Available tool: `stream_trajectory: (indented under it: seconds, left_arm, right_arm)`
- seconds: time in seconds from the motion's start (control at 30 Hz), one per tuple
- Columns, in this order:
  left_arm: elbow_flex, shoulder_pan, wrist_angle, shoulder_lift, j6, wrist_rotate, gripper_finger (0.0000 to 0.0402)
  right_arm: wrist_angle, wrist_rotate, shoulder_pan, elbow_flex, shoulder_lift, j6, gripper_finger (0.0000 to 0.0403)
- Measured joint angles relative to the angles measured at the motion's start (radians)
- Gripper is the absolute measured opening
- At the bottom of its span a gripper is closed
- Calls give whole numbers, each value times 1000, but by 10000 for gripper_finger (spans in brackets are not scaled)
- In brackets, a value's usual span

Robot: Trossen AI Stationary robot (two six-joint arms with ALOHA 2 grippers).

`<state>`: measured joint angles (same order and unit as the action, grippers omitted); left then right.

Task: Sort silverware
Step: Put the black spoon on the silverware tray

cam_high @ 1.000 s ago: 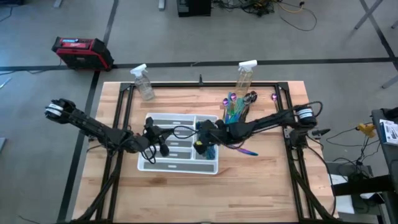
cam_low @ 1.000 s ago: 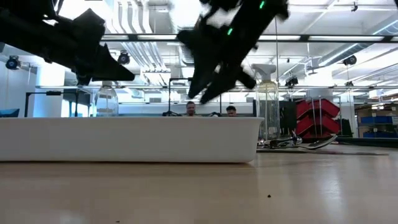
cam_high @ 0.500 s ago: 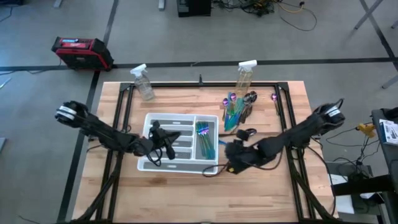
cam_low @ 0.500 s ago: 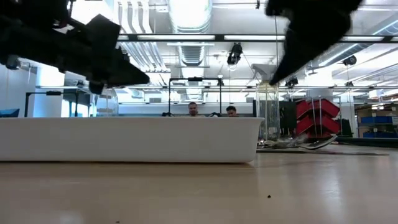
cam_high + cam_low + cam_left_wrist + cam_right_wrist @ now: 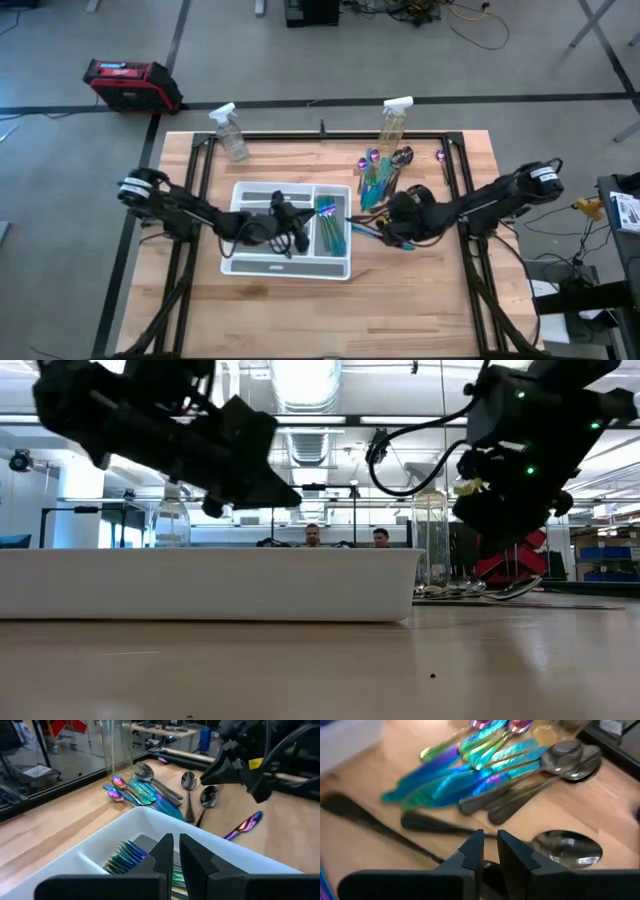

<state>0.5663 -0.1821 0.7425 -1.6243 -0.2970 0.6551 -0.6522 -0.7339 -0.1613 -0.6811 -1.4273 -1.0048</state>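
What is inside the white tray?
The white tray has shiny blue-green silverware lying in its compartment nearest the right arm. The left gripper hovers over the middle compartments and covers part of them, so what lies under it cannot be seen.

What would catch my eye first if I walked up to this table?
Probably the shiny teal and purple silverware pile by the far spray bottle, with the right gripper low beside it. Next, the white tray mid-table, already holding some colourful pieces, with the left gripper over it.
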Motion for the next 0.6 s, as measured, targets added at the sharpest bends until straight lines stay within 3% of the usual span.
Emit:
stream_trajectory:
  seconds: [0.17, 0.37, 0.5, 0.6]
  left_arm:
    - [54, 6, -67, -36, 12, -76, 16]
    - [82, 6, -72, -54, 37, -82, 16]
    - [72, 6, -69, -51, 38, -82, 16]
    - [52, 6, -81, -52, 29, -82, 16]
  right_arm:
    - [12, 166, 55, -13, 0, 325, 33]
    - [37, 211, 115, -10, -8, 652, 32]
    - [134, 373, 184, -6, -6, 851, 32]
    - [220, 513, 246, 0, -8, 902, 32]
